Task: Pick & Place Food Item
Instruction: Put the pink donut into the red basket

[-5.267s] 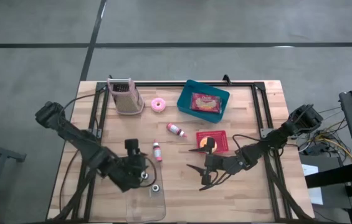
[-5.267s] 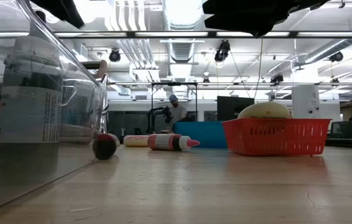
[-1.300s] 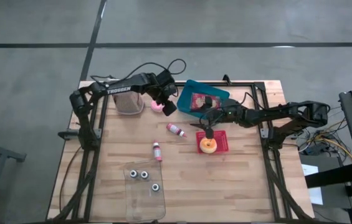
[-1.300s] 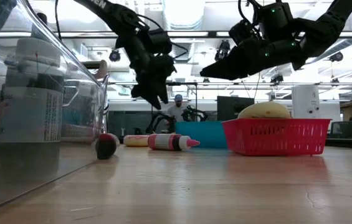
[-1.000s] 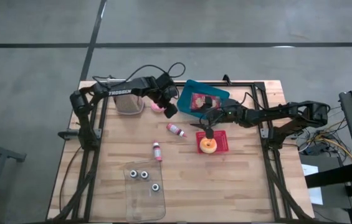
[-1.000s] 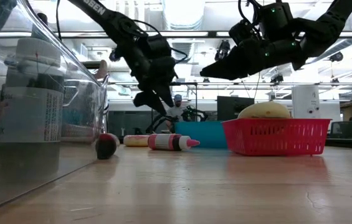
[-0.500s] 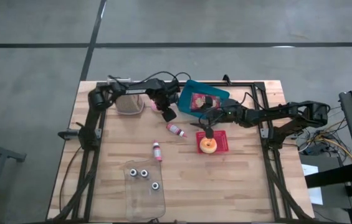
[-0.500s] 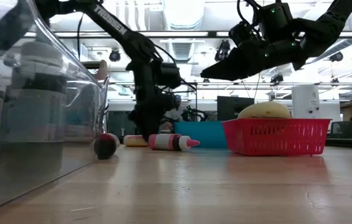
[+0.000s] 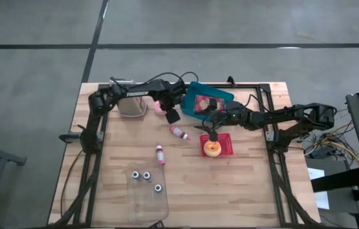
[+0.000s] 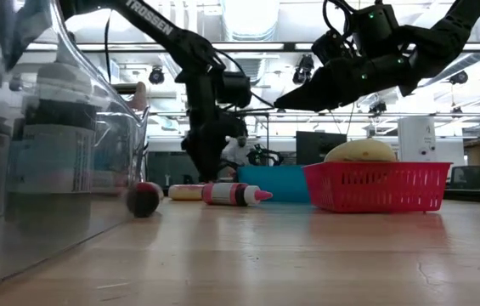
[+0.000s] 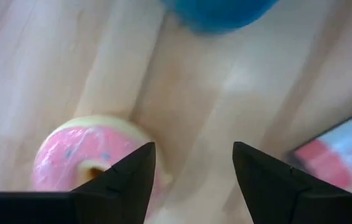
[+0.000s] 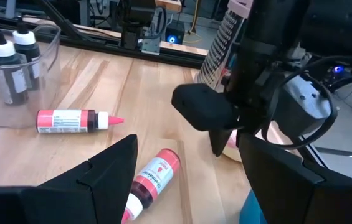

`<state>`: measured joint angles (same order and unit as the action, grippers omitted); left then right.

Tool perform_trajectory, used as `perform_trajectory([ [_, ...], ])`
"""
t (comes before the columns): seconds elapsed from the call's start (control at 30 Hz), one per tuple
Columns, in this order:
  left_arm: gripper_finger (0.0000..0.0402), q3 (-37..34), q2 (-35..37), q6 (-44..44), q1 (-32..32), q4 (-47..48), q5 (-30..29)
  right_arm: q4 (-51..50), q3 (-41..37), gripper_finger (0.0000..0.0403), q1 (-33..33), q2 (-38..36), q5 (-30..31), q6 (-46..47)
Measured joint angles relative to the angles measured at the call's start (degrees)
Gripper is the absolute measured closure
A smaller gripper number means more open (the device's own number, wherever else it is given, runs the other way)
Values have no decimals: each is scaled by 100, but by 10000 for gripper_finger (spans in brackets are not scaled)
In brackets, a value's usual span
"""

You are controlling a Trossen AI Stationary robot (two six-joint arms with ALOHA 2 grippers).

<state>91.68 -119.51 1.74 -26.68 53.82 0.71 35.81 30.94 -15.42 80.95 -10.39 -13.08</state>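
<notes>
A pink-iced donut (image 11: 88, 163) lies flat on the wooden table (image 9: 185, 184) near its far edge, between a metal grater (image 9: 130, 105) and a blue tray (image 9: 208, 102). My left gripper (image 11: 194, 152) points down over it, open. One finger stands at the donut's rim and the other over bare wood. The donut (image 9: 159, 108) is partly hidden by that arm in the high view. My right gripper (image 9: 212, 132) hangs open and empty over a red basket (image 9: 225, 145), which holds a yellow donut (image 9: 213, 149). My left gripper comes at the pink donut from above. One finger (image 11: 135, 177) overlaps the donut's rim (image 11: 139, 140) on the side toward the blue tray. I cannot tell whether it touches the donut, which lies flat on the table.
Two pink bottles (image 9: 179, 132) (image 9: 160, 154) lie on their sides mid-table. A clear container (image 9: 147, 194) with small bottles stands at the near edge. The blue tray holds a red packet (image 9: 203, 104). Black frame rails run along the table's sides.
My left gripper has come down toward the pink donut and tipped from a slant until it points straight down. Its arm has folded in along the far edge. The fingers have stayed open.
</notes>
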Motion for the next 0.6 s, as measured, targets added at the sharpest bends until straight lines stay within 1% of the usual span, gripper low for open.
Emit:
perform_trajectory([
  [0.2, 181, -4, -32, -20, -13, 141, -812, -13, 0, 126, 2, 0, -1, 0],
  [0.43, 181, -27, -38, -74, -23, 175, -846, -36, 0, 126, 2, 0, -8, 0],
  [0.6, 181, -212, -43, -151, -55, 269, -765, -48, 0, 126, 2, 0, -11, 0],
])
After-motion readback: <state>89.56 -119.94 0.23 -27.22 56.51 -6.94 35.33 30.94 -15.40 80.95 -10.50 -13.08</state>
